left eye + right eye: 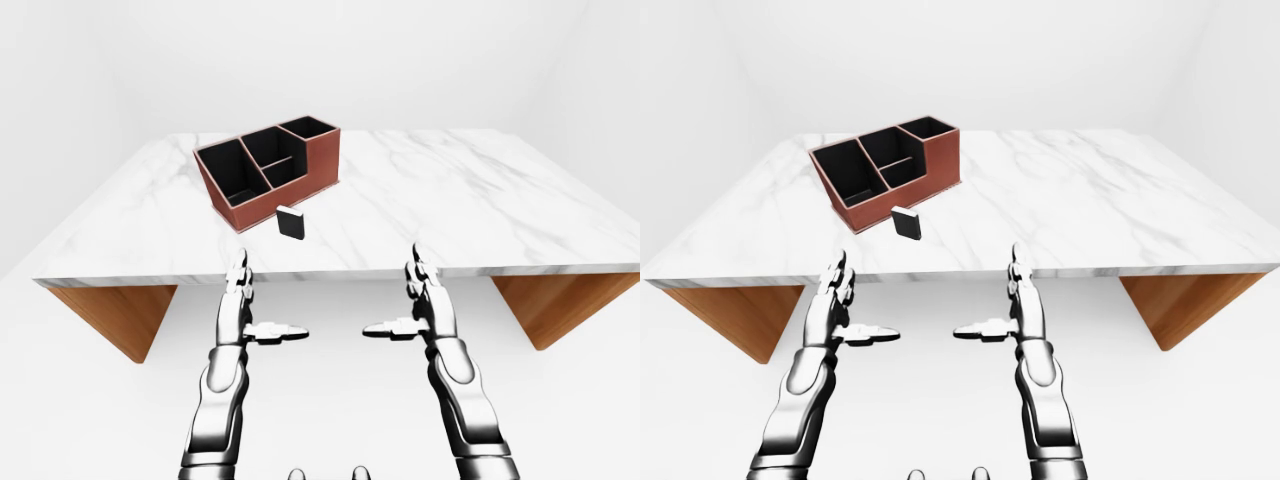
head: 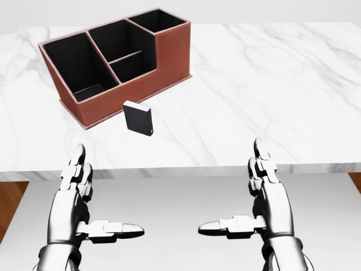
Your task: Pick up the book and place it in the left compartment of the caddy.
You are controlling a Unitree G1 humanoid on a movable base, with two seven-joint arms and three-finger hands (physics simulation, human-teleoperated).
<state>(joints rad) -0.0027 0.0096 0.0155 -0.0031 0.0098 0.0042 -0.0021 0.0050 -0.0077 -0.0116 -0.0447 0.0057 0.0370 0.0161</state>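
Beside caddy (image 2: 169,53), book (image 2: 138,118), cover unreadable

Both arms are glossy, chrome-like metal with dark shadows in the seams between rounded, segmented shells. The left hand (image 2: 84,195) and right hand (image 2: 265,195) each carry three jointed fingers (image 2: 76,164) built from short blocky links, black at the joints. The forearms (image 1: 222,395) bulge smoothly, then narrow at the wrist.
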